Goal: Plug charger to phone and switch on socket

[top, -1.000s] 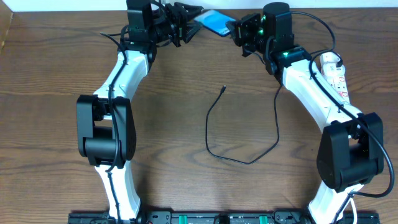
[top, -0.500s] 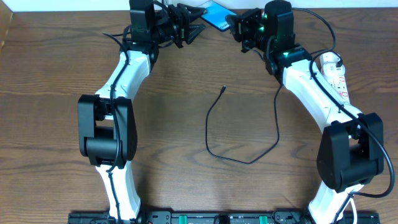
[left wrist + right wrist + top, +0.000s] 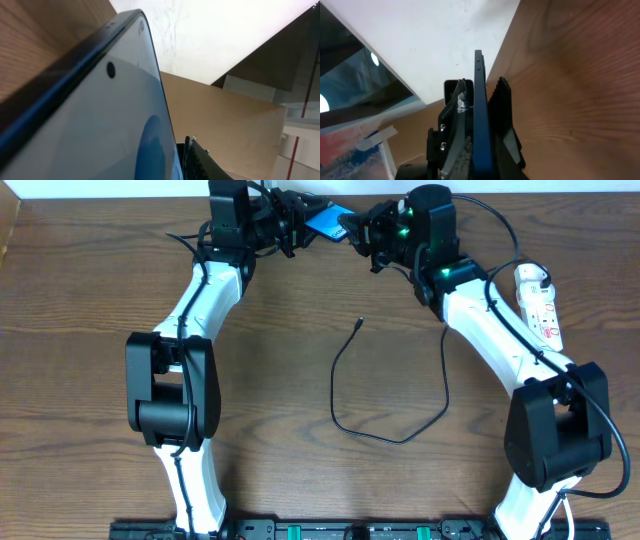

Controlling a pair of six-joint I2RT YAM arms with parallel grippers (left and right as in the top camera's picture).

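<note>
The phone (image 3: 325, 220), slim with a blue lit screen, is held in the air at the table's far edge between both grippers. My right gripper (image 3: 352, 230) is shut on its right end; in the right wrist view the phone (image 3: 481, 125) stands edge-on between the fingers (image 3: 482, 150). My left gripper (image 3: 302, 216) is at its left end; the screen (image 3: 100, 130) fills the left wrist view with the gripper still part open around it. The charger cable (image 3: 345, 415) lies loose mid-table, its plug tip (image 3: 359, 322) free. The socket (image 3: 538, 308) lies at the right, beside my right arm.
The charger cable loops from the tip down to the table's middle and back up under my right forearm (image 3: 490, 330). A white wall (image 3: 420, 40) runs behind the table's far edge. Wood tabletop (image 3: 90, 380) extends left.
My right gripper has carried the phone leftward, from right of centre into my left gripper's fingers. The left arm has barely moved. The cable and socket have not moved.
</note>
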